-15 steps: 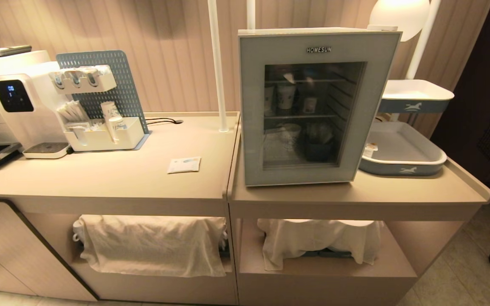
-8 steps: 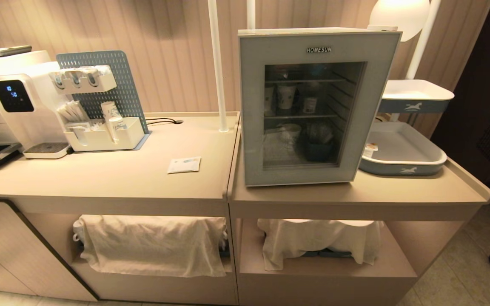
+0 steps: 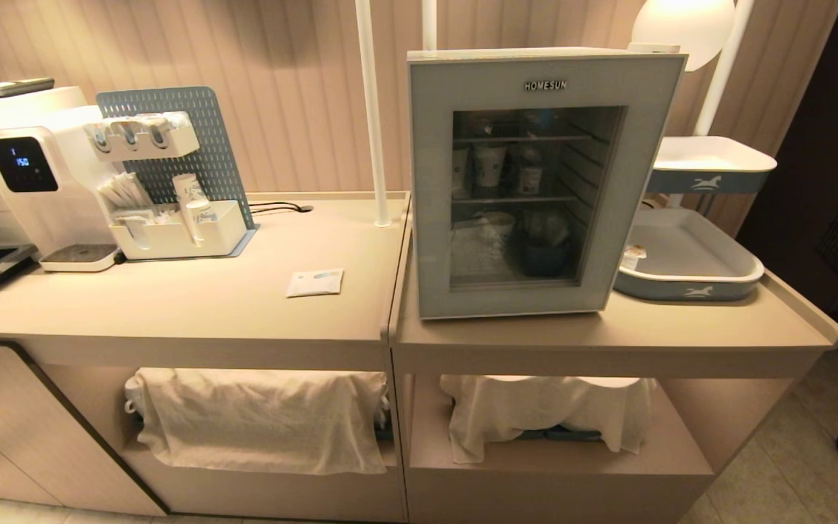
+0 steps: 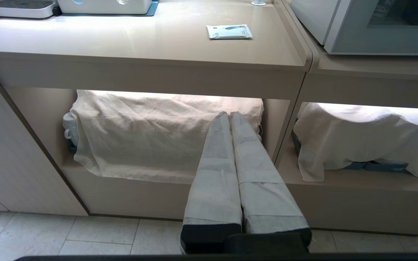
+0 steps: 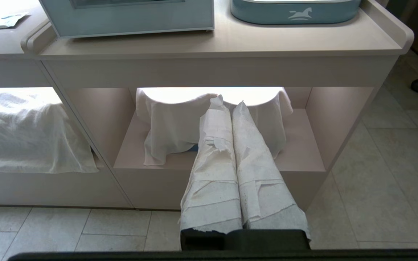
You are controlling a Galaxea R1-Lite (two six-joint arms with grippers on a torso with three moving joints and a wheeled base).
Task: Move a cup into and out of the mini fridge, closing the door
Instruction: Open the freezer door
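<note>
Task sitting at rest: mini fridge [image 3: 535,182] standing on right counter [image 3: 608,331], door [image 3: 433,189] shut, left gripper [image 4: 229,115] and right gripper [image 5: 227,101] both pressed together, empty, held above counter level; next likely requiring reaching up for the door.

One mini fridge [image 3: 543,182] with one door [image 3: 433,182] is counted, two trays [image 3: 688,291], two draped cloths [image 3: 259,415] beyond the fingers, one packet [image 3: 315,282], and one water dispenser [image 3: 33,182].
</note>
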